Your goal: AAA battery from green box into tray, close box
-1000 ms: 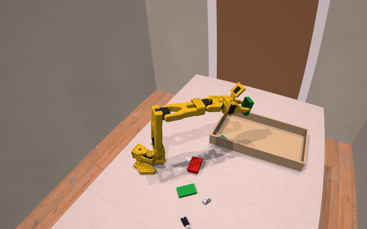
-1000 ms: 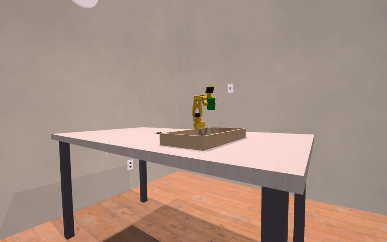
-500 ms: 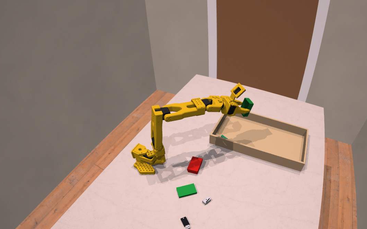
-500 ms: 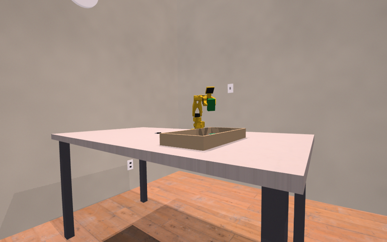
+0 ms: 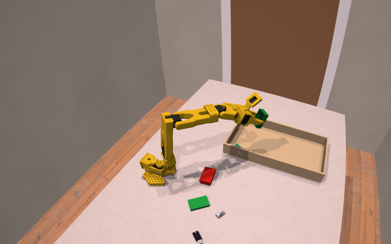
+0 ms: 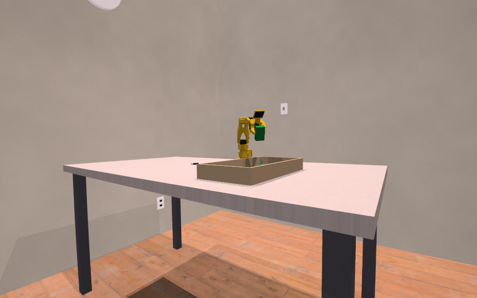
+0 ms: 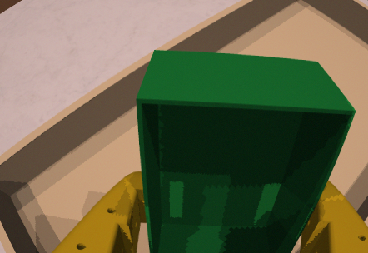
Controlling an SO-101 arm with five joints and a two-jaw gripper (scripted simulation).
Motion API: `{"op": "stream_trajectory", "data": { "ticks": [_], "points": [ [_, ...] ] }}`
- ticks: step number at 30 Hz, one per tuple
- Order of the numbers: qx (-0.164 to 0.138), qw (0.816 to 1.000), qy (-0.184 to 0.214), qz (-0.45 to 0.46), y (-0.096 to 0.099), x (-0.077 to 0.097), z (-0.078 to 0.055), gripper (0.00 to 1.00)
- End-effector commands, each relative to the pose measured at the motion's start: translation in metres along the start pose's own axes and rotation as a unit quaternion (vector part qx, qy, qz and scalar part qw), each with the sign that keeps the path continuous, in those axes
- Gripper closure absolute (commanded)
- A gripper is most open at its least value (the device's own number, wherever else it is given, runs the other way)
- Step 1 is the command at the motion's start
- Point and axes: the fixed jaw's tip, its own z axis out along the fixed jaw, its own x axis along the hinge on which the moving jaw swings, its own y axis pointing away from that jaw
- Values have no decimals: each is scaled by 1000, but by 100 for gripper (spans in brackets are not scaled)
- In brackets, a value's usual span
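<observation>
My gripper [image 5: 258, 121] is shut on the green box base [image 5: 262, 117] and holds it tilted on its side above the far left corner of the tan tray [image 5: 277, 148]. In the wrist view the base [image 7: 238, 169] turns its open side to the camera, its inside looks empty, and the yellow fingers grip both its sides. A small green thing [image 5: 238, 145], likely the AAA battery, lies in the tray by its left wall. The green lid [image 5: 198, 202] lies flat on the table in front of the arm. The held base also shows in the exterior view [image 6: 259, 132] above the tray [image 6: 249, 169].
A closed red box [image 5: 207, 175] lies near the arm's base. A small white object [image 5: 220, 213] and a black USB stick [image 5: 197, 236] lie near the table's front. The tray's walls stand just below the held base.
</observation>
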Motion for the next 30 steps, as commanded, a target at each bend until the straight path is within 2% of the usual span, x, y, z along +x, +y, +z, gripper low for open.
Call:
{"op": "stream_trajectory", "data": {
  "ticks": [1,12,14,16,29,30],
  "points": [
    [-6,1000,-26,2,4,-21,-12,80],
    [1,998,67,2,2,9,-13,80],
    [1,998,67,2,2,9,-13,80],
    [2,996,86,2,2,15,-14,80],
    [12,975,222,1,-1,57,-27,80],
    [12,975,222,1,-1,57,-27,80]
  ]
}}
